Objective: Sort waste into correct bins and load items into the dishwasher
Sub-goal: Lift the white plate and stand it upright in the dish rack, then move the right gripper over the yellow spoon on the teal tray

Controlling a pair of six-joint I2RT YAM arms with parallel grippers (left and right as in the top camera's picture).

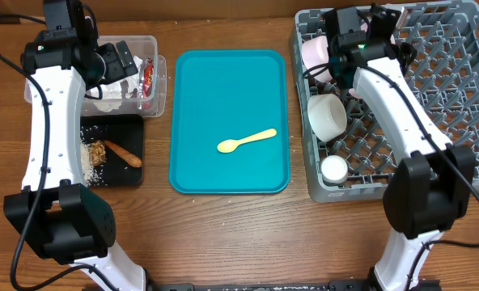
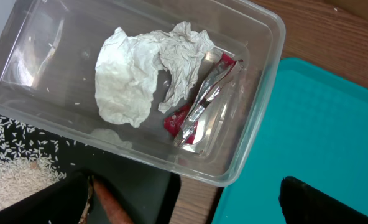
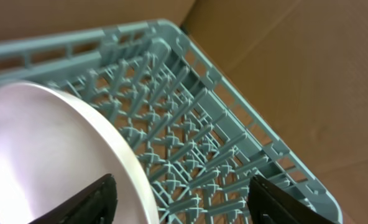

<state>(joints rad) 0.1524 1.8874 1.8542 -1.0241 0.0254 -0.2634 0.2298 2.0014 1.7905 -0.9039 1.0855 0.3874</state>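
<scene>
Overhead, we see the yellow spoon (image 1: 246, 141) alone on the teal tray (image 1: 191, 81) at the centre of the frame. It is the one item not yet in the dish rack (image 1: 466, 97) at right. The left arm (image 1: 49, 121) reaches over the clear tub (image 1: 150, 48) at upper left. Just below it, the black tray (image 1: 134, 129) holds rice (image 1: 87, 166), a brown lump (image 1: 99, 151) and the carrot stick (image 1: 125, 153). The right arm (image 1: 393, 105) stretches to the rack's upper left corner, above a white bowl (image 1: 328, 113) and a small cup (image 1: 334, 168). From here we cannot read either hand's opening.

The left wrist view settles one: the left hand (image 2: 183, 193) has its fingers apart and holds nothing, hovering by the tub's near wall. Only here are the tub's contents plain — crumpled paper (image 2: 131, 74) with the red wrapper (image 2: 199, 109) against it.

The right wrist view shows the right hand (image 3: 183, 183) with fingers spread. The rim of the pale plate (image 3: 35, 149) stands between them, close by the finger at lower left; we cannot tell whether they touch. We judge the risk lies here: if the plate is not seated between pegs (image 3: 190, 143), drawing away could tip it onto the bowl. The spoon, thin and flat on a smooth tray, may skid under a pinch.
</scene>
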